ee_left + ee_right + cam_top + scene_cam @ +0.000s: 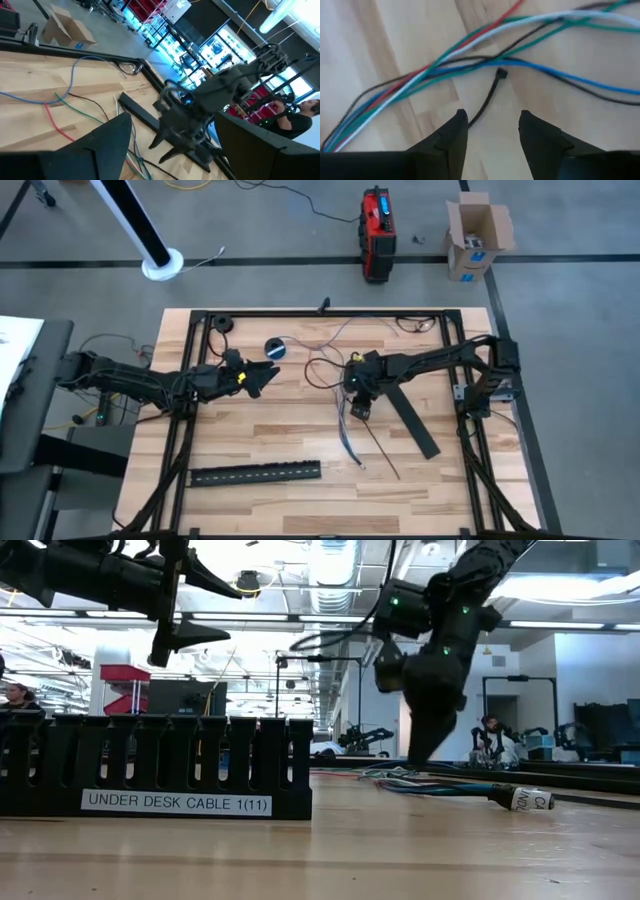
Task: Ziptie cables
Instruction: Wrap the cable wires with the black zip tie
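Observation:
The cables [342, 418], thin coloured wires in red, green, white, blue and black [470, 60], lie loose on the wooden table near its middle. A thin black zip tie [490, 97] lies on the wood just beside them, its head [501, 73] next to the blue wire. My right gripper [492, 122] hovers open over it, pointing down, one finger on each side of the tie's tail. My left gripper [262, 375] hangs open above the table left of the cables, holding nothing.
A long black slotted strip [255, 473] lies near the table's front edge, and another black strip [412, 420] lies slanted under the right arm. A small blue-and-black tape roll [275, 348] sits behind the left gripper. A black frame [330, 313] runs around the table.

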`<state>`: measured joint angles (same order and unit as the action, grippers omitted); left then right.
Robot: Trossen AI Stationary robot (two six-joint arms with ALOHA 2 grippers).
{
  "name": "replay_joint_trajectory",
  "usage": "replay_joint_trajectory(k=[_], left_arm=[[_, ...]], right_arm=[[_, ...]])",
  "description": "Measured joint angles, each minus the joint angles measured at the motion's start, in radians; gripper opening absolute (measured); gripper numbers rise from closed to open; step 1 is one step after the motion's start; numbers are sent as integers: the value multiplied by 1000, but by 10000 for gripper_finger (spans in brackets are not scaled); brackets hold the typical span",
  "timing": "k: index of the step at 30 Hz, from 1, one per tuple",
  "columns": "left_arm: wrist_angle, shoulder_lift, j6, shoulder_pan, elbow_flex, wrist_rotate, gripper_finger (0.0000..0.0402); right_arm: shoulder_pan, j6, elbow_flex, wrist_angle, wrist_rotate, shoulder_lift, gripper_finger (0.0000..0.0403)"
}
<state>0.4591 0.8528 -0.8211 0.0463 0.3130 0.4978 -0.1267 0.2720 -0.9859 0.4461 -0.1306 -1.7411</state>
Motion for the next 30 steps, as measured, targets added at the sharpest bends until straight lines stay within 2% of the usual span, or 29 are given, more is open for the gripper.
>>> replay_joint_trajectory(k=[7,11,18,30], left_arm=[[-3,0,0,0,0,-1,277],[-6,0,0,0,0,-1,277],[-7,0,8,0,0,-1,277],[-26,0,5,0,0,-1,277]], right_arm=[[4,59,-1,-9,2,-46,156],[1,69,0,-16,57,-46,156],[-21,63,0,-45,83,-46,157],[-18,60,0,-51,85,-47,157]])
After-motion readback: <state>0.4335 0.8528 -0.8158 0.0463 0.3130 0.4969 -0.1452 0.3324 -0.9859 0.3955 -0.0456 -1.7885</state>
